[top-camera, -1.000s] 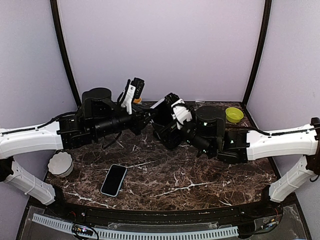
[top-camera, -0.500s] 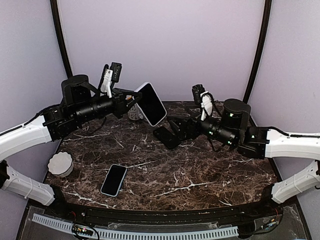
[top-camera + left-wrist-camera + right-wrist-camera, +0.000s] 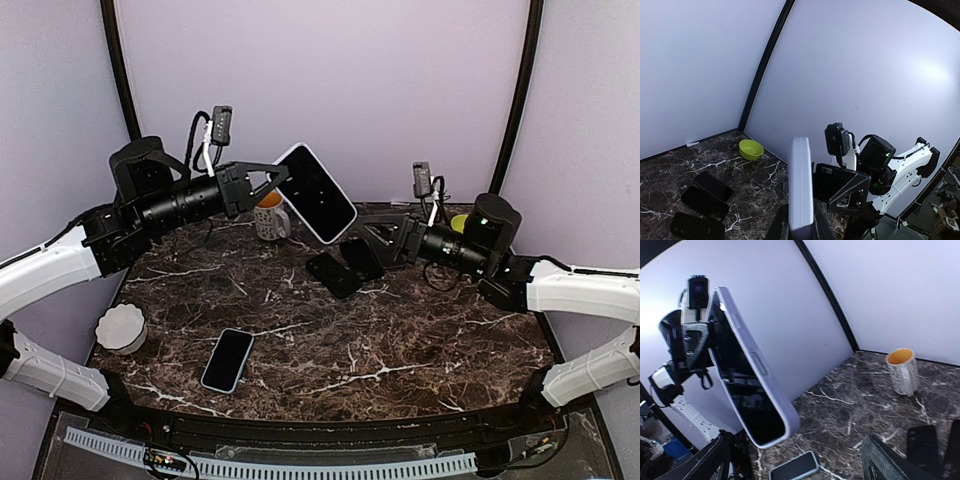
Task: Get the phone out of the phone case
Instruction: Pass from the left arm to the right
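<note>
A phone with a dark screen sits in a pale lavender case (image 3: 318, 195). My left gripper (image 3: 280, 180) is shut on the case's upper end and holds it tilted, high above the table. In the left wrist view I see the case edge-on (image 3: 801, 185) between my fingers (image 3: 776, 229). My right gripper (image 3: 385, 238) is open and empty, to the right of the cased phone and lower, not touching it. In the right wrist view the cased phone (image 3: 747, 375) fills the left side, and my open gripper (image 3: 794, 450) has a wide gap.
Three dark phones (image 3: 335, 272) lie at the table's middle back. A phone in a light blue case (image 3: 228, 359) lies front left. A white mug (image 3: 268, 216) stands at the back, a green bowl (image 3: 464, 224) back right, and a white round lid (image 3: 122, 327) at the left edge.
Both grippers were close together by the cased phone at the middle. The right gripper has drawn back right. The left arm has lifted the cased phone up.
</note>
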`<state>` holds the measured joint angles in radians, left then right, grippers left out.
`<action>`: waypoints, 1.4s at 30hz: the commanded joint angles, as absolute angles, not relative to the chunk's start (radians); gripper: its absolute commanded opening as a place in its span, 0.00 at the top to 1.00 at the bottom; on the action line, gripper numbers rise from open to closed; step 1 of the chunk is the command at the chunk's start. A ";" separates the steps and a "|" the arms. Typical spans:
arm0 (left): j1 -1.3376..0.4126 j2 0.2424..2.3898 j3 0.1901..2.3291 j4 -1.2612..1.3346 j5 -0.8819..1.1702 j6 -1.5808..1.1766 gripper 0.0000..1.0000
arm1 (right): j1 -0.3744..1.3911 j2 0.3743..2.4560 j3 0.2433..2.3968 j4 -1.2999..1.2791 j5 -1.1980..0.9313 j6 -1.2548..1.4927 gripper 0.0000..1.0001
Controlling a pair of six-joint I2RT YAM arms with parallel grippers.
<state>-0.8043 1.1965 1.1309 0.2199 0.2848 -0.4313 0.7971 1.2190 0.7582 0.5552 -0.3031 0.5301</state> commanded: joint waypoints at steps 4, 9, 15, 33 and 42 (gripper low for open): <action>-0.797 1.191 1.169 0.446 0.354 -0.599 1.00 | 0.786 1.205 0.779 0.801 -0.519 0.703 0.08; -0.797 1.201 1.167 0.489 0.388 -0.652 1.00 | 0.785 1.243 0.804 0.898 -0.565 0.776 0.11; -0.798 1.201 1.154 0.510 0.400 -0.676 1.00 | 0.786 1.277 0.837 0.994 -0.625 0.849 0.20; -0.798 1.221 1.118 0.503 0.372 -0.646 1.00 | 0.788 1.323 0.878 1.021 -0.713 0.849 0.71; -0.798 1.229 1.104 0.504 0.364 -0.634 1.00 | 0.788 1.334 0.878 1.040 -0.775 0.876 1.00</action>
